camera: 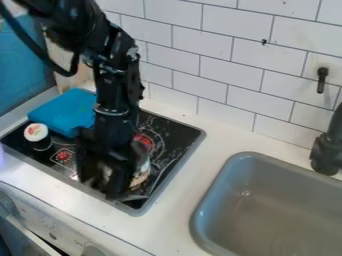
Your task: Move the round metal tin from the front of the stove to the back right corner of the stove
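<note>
One pincer (104, 183): at the lower left of the frame, low over the stove (179, 136), below the black arm (117, 92); whether it is clenched or released I cannot tell.
Can: the pale, can-like thing (143, 171) just right of the pincer in the picture, partly hidden by it; whether it is gripped is unclear.
Progress: the pincer is down beside the can, so reaching it looks done; what is left cannot be judged without seeing the grip.
Can's direction: it seems roughly upright, long axis near vertical; which way its front points is hidden.
Cloth: blue, folded (63, 111), at the stove's upper left corner.
Jar: white-lidded, dark-bodied (38, 137), upright near the left edge, just beside the cloth.
Bench: white (204, 142), between stove and sink (287, 200).
Tap: black (327, 152), at the right edge.
</note>
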### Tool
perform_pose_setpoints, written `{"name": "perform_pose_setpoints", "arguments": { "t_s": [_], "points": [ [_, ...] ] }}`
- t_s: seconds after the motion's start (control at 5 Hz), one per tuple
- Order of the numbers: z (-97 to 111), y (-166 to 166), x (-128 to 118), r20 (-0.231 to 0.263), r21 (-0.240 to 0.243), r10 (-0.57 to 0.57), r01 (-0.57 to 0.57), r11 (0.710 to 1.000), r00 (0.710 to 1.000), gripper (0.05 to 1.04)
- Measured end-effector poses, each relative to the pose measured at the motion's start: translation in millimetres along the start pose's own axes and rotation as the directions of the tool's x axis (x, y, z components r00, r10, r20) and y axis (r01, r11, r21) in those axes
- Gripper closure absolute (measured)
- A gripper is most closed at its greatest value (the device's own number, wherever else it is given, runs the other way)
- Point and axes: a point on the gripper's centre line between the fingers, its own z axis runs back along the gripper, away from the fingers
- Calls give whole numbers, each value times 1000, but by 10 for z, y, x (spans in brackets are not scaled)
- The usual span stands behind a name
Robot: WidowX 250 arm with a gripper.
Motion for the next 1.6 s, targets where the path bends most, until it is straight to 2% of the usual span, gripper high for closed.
{"name": "perform_pose_setpoints", "arguments": {
  "t_s": [0.4,0.8,1.0,1.4,1.6],
  "points": [
    [161,-78,454,83,3,-58,58,998,995,83],
    [254,-51,745,128,-4,-71,72,997,989,83],
    [282,-60,803,144,-21,-59,63,998,988,83],
    [269,45,792,146,-16,3,0,1000,989,83],
    [408,65,606,153,7,56,-58,998,987,83]
  ]
}}
